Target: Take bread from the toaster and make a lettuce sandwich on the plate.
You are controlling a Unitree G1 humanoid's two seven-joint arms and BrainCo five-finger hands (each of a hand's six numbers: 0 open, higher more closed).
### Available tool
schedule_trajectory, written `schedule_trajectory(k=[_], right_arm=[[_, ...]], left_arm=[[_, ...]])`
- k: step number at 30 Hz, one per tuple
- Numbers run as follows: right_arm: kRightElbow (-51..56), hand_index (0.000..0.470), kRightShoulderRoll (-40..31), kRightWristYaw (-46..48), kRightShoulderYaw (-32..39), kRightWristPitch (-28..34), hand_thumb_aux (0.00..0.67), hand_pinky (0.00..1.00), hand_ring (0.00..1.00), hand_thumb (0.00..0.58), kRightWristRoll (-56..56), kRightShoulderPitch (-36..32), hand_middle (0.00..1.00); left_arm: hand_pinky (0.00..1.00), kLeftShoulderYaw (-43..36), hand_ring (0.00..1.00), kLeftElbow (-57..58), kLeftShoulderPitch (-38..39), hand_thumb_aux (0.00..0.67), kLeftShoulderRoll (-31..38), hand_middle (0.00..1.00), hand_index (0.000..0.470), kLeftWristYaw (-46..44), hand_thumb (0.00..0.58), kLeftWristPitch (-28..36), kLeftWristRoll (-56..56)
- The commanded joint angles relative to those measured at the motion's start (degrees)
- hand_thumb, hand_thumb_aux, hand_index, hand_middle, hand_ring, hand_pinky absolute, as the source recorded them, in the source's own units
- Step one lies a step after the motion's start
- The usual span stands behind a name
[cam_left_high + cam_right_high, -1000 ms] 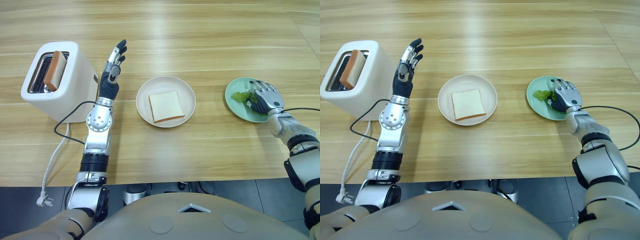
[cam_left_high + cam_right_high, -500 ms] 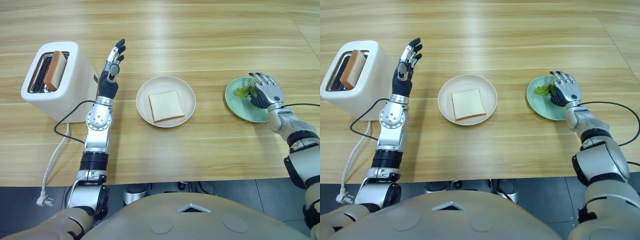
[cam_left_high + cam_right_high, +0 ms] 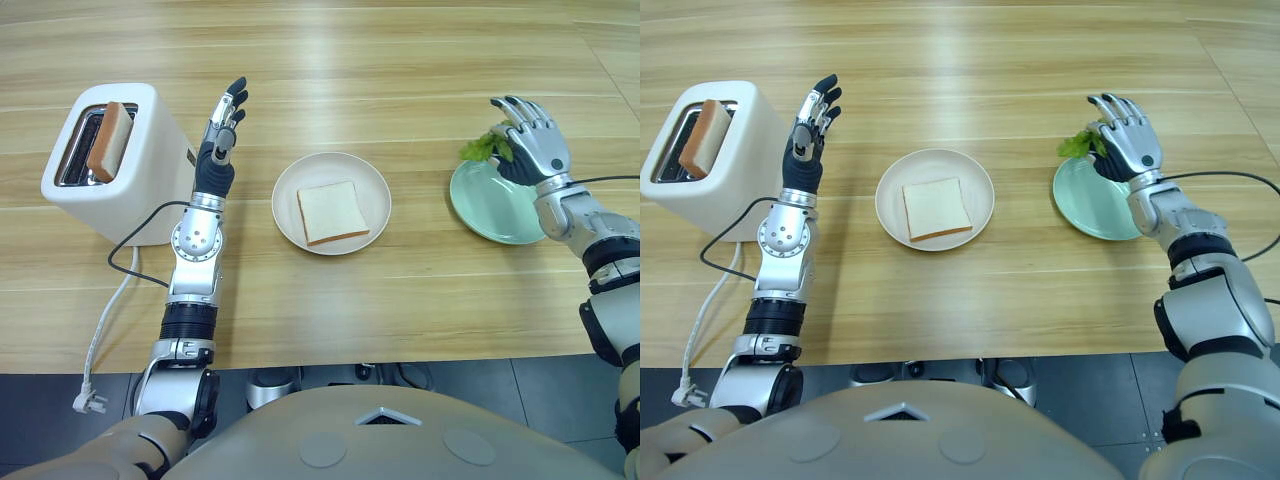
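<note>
altogether two slices (image 3: pixel 108 140) (image 3: pixel 330 212), two plates (image 3: pixel 288 188) (image 3: pixel 490 208), one lettuce (image 3: pixel 482 150) in right fingers (image 3: pixel 524 112); left fingers (image 3: pixel 231 106) straight, empty

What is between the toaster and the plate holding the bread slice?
The left hand, fingers open and empty, is raised between the toaster and the plate; both eye views show it.

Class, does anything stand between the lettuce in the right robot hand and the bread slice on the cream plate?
Nothing visible does. The right robot hand holds the lettuce near the green plate; bare table lies before the bread slice.
</note>
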Motion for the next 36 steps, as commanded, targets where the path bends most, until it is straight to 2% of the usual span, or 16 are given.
schedule_trajectory(k=[1, 7, 11, 21, 28, 36], right_arm=[[-6.6, 0.46, -0.6, 0.1, 0.6, -1.3, 0.67, 0.0, 0.0, 0.58, -1.6, -1.4, 0.0], [-17.7, 0.46, 3.1, 4.4, 1.6, -4.1, 0.67, 0.0, 0.0, 0.58, -2.7, -2.1, 0.0], [-19.8, 0.46, 7.4, 7.4, 4.3, -6.1, 0.67, 0.0, 0.0, 0.58, -4.6, -2.9, 0.0], [-8.6, 0.46, 19.7, 9.9, 13.5, -10.8, 0.67, 0.0, 0.0, 0.58, -9.7, -7.3, 0.0], [-0.6, 0.46, 23.2, 9.1, 17.1, -11.1, 0.67, 0.0, 0.0, 0.58, -11.8, -11.3, 0.0], [3.1, 0.46, 25.3, 9.7, 19.3, -11.1, 0.67, 0.0, 0.0, 0.58, -12.5, -12.5, 0.0]], left_arm=[[0.0, 0.2, 0.0, 1.7, -0.2, 0.0, -0.3, 0.0, 0.0, 0.3, 0.0, -0.4, 0.6], [0.0, 0.5, 0.0, 3.3, -0.7, 0.0, -0.5, 0.0, 0.0, 1.0, 0.0, -1.3, 0.6], [0.0, 0.8, 0.0, 5.0, -1.3, 0.0, -0.5, 0.0, 0.0, 1.4, 0.0, -2.2, 0.7], [0.0, 1.2, 0.0, 9.0, -2.9, 0.0, -0.5, 0.0, 0.0, 1.6, 0.0, -4.2, 1.2], [0.0, 1.1, 0.0, 10.8, -3.6, 0.0, -0.7, 0.0, 0.0, 1.7, 0.0, -5.0, 1.6], [0.0, 1.0, 0.0, 11.6, -3.9, 0.0, -0.7, 0.0, 0.0, 1.7, 0.0, -5.4, 1.8]])
